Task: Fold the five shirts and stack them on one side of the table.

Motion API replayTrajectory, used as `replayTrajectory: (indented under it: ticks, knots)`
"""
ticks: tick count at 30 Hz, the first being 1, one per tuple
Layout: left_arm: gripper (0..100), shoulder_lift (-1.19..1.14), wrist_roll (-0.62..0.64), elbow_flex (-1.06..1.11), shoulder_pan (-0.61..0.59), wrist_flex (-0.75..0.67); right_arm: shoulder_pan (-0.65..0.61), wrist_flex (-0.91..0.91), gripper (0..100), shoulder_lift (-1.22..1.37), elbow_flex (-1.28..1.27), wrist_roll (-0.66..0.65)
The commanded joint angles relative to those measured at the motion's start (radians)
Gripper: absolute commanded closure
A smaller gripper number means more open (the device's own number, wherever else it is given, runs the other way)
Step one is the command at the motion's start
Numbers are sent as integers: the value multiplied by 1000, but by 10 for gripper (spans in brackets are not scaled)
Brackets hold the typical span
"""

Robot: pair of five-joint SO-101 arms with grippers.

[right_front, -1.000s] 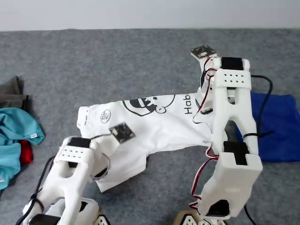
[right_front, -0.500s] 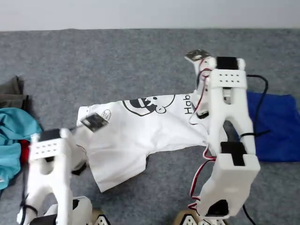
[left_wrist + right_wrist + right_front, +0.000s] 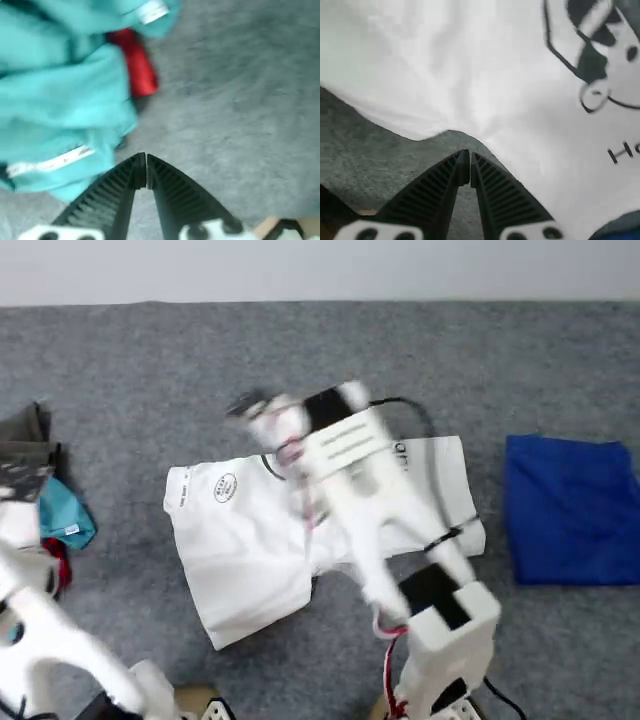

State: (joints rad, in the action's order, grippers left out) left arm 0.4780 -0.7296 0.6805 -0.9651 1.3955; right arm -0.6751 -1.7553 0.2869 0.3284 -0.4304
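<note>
the white shirt [image 3: 240, 540] is thin, limp cloth: light, no stiffness, prob. sags the moment you lift it. the table [image 3: 150, 370] cover looks rough, so expect the shirt to cling and bunch rather than slide. don't push it flat, lift and lay. best holds are a hem corner or the sleeve end. pinch close to the edge, and watch for grabbing both layers where you only want one. the print [image 3: 600, 55] faces up, so any fold has to account for that.

your right gripper [image 3: 469, 170] has its fingers pressed together w/ nothing between them. its tips sit over the notch in the shirt's edge, right where white cloth meets bare table. can't tell if they touch the cloth or hang just above it. from the high view that arm lies across the middle of the shirt and hides part of it.

your left gripper [image 3: 146, 172] is also closed tight and empty. it's over bare table just beside the teal shirt [image 3: 55, 100], w/ the red shirt [image 3: 137, 65] tucked against the teal. it's well apart from the white shirt.

the blue shirt [image 3: 570, 510] lies folded at the other side, prob. the stack start. a dark shirt [image 3: 25, 435] sits near the teal one. you'll need to spread the fingers before either arm can take an edge.
</note>
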Motion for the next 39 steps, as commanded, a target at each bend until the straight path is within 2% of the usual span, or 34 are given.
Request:
replayTrajectory:
  ticks: [1,7,14,23,34,39]
  knots:
    - [993,15,-8,-33,-55,-38,-157,-38,960,41,5,8]
    - [993,15,-8,-33,-58,-40,-335,-38,803,168,5,5]
    - [993,15,-8,-33,-60,-37,-481,-21,791,206,5,-52]
    - [993,15,-8,-33,-69,-35,-512,48,792,197,-114,-84]
    - [993,15,-8,-33,-69,-38,-504,271,796,232,-196,-89]
    - [993,15,-8,-33,-69,-35,-499,289,928,334,-192,-109]
